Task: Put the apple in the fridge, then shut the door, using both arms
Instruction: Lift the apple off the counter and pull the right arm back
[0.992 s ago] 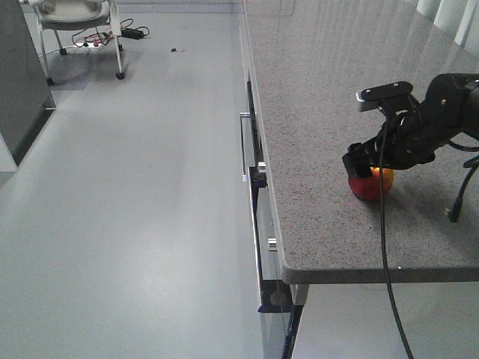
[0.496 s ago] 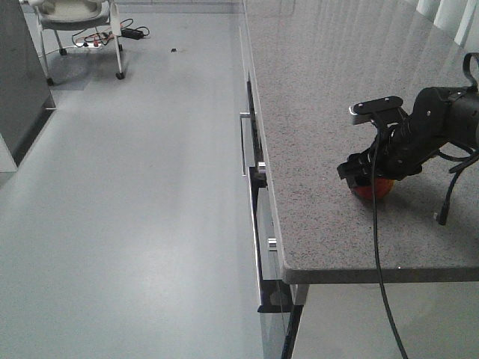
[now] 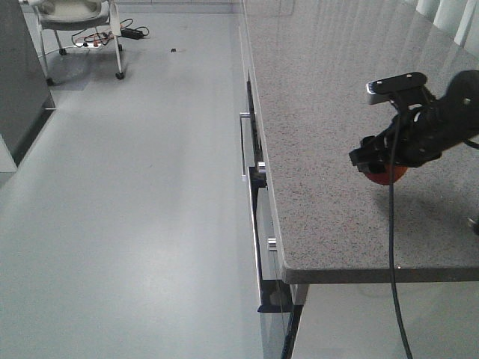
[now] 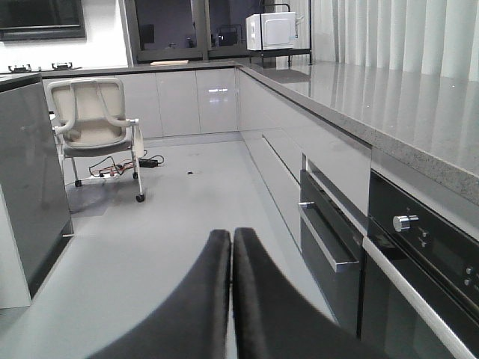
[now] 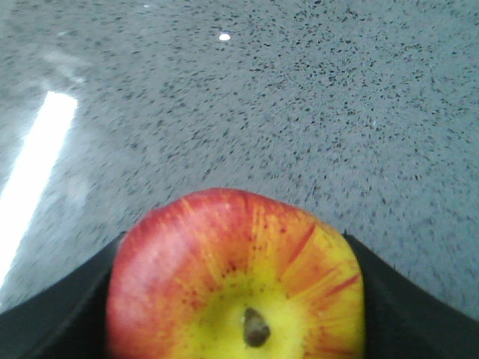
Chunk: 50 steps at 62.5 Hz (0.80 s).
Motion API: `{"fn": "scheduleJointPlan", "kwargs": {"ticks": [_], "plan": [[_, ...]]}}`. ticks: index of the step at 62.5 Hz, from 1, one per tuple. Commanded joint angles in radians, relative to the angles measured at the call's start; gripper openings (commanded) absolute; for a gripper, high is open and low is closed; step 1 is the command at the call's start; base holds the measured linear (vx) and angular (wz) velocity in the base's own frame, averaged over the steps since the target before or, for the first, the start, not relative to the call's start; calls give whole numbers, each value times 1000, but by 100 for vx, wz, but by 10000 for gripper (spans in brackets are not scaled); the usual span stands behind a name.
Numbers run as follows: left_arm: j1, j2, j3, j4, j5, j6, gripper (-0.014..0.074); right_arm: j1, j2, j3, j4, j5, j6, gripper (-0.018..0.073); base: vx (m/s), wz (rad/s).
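"Holding the apple [image 5: 236,277] securely, would you say?"

"It looks so. The right fingers [image 5: 45,321] are clamped on it, one on each flank, and the stem dimple faces the wrist camera. In the front view it hangs under the right arm [image 3: 445,112]. It seems just clear of the grey speckled surface [image 3: 322,90], with a shadow on the stone below."

"And the left fingers [image 4: 202,299]?"

"Pressed together with nothing between them, pointing out over the floor [image 4: 172,194] alongside the cabinets."

"How do you expect the fruit to behave?"

"I'd judge it firm and fairly weighty for its size. The smooth, waxy skin could make it slippery. Being round, it could twist or squirt out if the squeeze sits off-centre, and it would bruise from a hard pinch or a drop. The widest part is the place to hold it, roughly where the fingers sit. I can't see how far they wrap round it."

"Where is the fridge [image 3: 15,82]?"

"I take it to be the tall dark grey body at the left edge of the front view. It is well apart from the apple, across the open floor. The door isn't shown, so I can't tell whether it stands open."
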Motion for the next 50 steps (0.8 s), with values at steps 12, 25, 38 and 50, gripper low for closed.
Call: {"fn": "scheduleJointPlan", "kwargs": {"ticks": [12,25,38,50], "plan": [[0,-16,21,-2,-70,-8,-6,35,-303,248,120,-140,-122,356,0,0],[0,-16,21,-2,-70,-8,-6,174,-490,388,119,-131,-107,356,0,0],[0,-16,21,-2,-70,-8,-6,297,-660,463,131,-27,-81,356,0,0],[0,-16,21,-2,-70,-8,-6,351,-818,512,149,65,-27,356,0,0]]}}
